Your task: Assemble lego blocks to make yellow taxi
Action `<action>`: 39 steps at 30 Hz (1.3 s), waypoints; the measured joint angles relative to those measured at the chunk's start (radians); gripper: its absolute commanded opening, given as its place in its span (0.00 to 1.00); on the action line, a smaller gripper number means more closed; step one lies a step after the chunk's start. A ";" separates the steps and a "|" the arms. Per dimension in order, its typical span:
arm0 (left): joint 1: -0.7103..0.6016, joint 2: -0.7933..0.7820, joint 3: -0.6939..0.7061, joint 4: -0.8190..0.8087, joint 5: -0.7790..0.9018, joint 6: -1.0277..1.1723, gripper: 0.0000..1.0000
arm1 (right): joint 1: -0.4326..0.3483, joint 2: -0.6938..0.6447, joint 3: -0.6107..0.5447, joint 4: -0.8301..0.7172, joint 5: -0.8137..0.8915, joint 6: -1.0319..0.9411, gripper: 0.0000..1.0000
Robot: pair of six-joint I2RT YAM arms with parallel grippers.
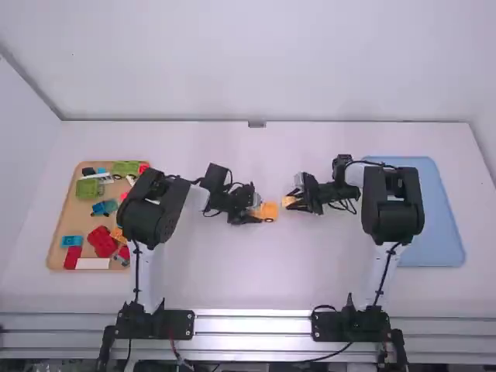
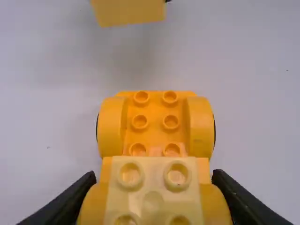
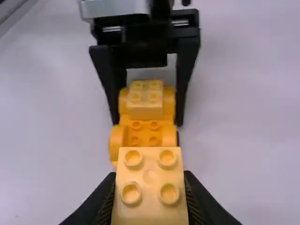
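At centre, the wheeled base point(image 2: 155, 110) is orange, its upper block point(image 2: 153, 180) pale yellow; left tray point(image 1: 72, 215), tan; right tray point(image 1: 442, 236), light blue.

Left arm point(image 1: 145, 271), right arm point(image 1: 384, 267): white links, bulky black joints point(image 1: 151, 221). Thin black cables point(image 1: 136, 271) run along the links; loops of cable near both wrists. Bases point(image 1: 159, 323) black, flat-plated. Left gripper point(image 1: 256, 211) black, long tapering fingers point(image 3: 185, 70), silver-grey casing point(image 3: 115, 8) behind. Right gripper point(image 1: 292, 201) black too, fingers ridged.
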 measured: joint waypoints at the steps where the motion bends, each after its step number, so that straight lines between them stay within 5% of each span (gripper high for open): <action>1: 0.000 0.000 0.000 0.000 0.000 0.000 0.45 | 0.000 -0.002 0.000 0.015 0.005 0.029 0.18; 11: -0.002 0.000 0.000 0.035 -0.034 -0.054 0.38 | 0.051 -0.108 0.000 0.031 0.055 0.116 0.19; 17: -0.002 0.000 -0.003 0.079 -0.052 -0.084 0.38 | 0.109 -0.209 -0.010 0.191 0.163 0.257 0.17; 28: -0.002 0.000 -0.044 0.154 -0.034 -0.104 0.37 | 0.146 -0.278 -0.265 0.454 0.192 0.406 0.19; 39: -0.002 0.000 -0.048 0.116 0.000 -0.095 0.34 | 0.146 -0.256 -0.321 0.563 0.164 0.474 0.15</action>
